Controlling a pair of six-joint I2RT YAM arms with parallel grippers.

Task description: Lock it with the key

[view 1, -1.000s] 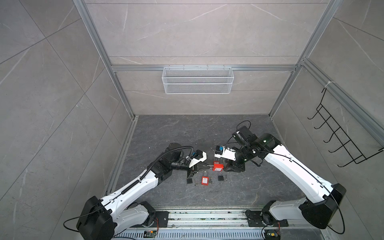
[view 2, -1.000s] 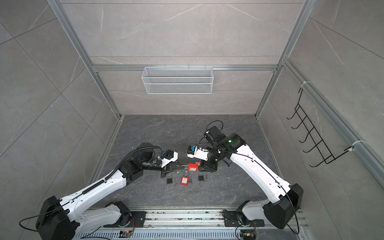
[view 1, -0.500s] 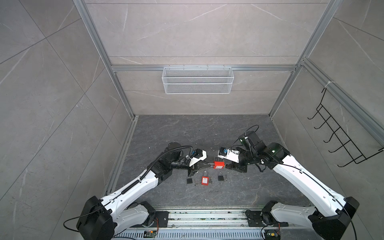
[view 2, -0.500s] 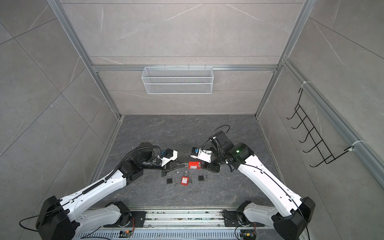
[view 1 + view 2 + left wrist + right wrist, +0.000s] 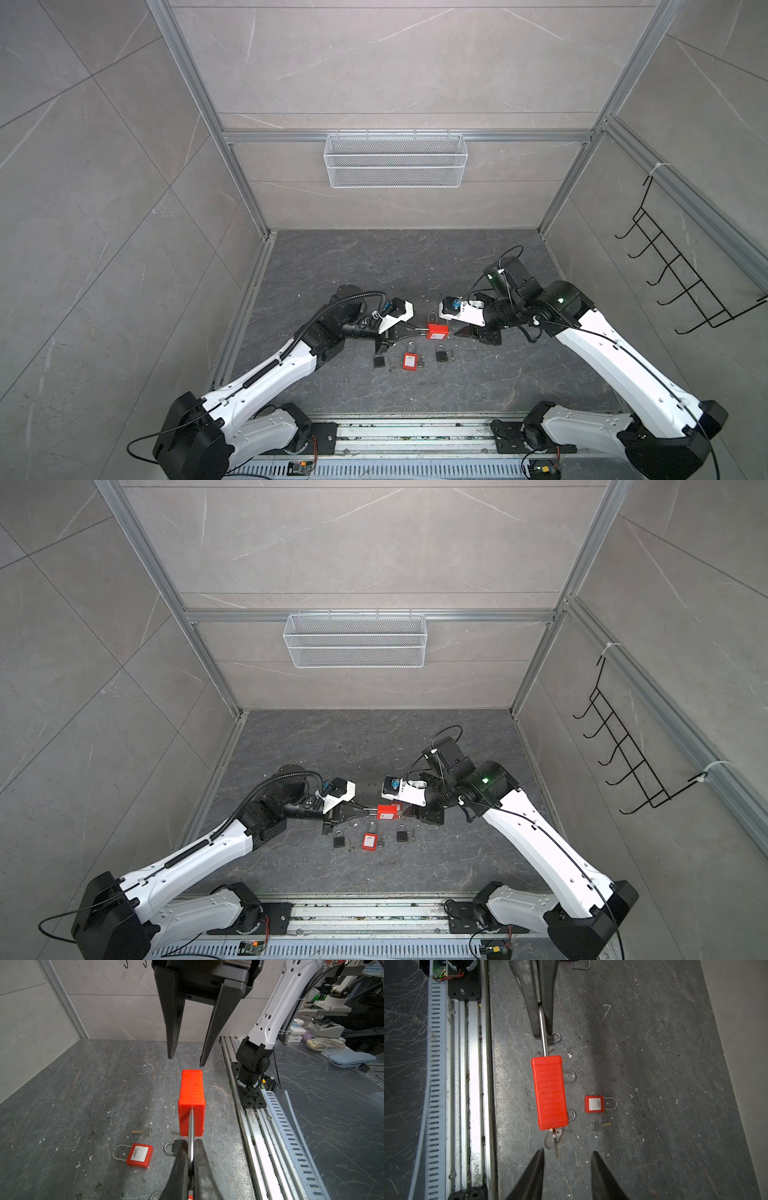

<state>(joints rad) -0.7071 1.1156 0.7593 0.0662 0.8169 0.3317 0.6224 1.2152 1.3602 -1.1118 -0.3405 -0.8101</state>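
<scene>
Left gripper (image 5: pixel 191 1147) is clamped tight on the steel shackle (image 5: pixel 191 1124) of the big red padlock (image 5: pixel 192 1101), holding it off the counter (image 5: pixel 83 1095) with the body pointing straight at the other arm. In both top views the padlock (image 5: pixel 437 331) hangs level between the two arms. At the far end of that padlock a key (image 5: pixel 556 1140) on its ring (image 5: pixel 548 1139) sticks out of the bottom face. It looks seated in the keyhole, though how deep, I cannot tell.

Right gripper (image 5: pixel 568 1152) has its jaws spread and holds nothing. It sits just short of the padlock's key end, not touching the key. Below the padlock, on the counter, lie two smaller red padlocks (image 5: pixel 410 360), two black padlocks (image 5: pixel 440 354) and several loose keys (image 5: pixel 143 1132).

So where are we? Padlock lifted and steadied, key apparently in place. That part looks done. What's left, by my reading: the right gripper pinches the key and turns it. Whether the shackle is already pushed home is hidden here.
</scene>
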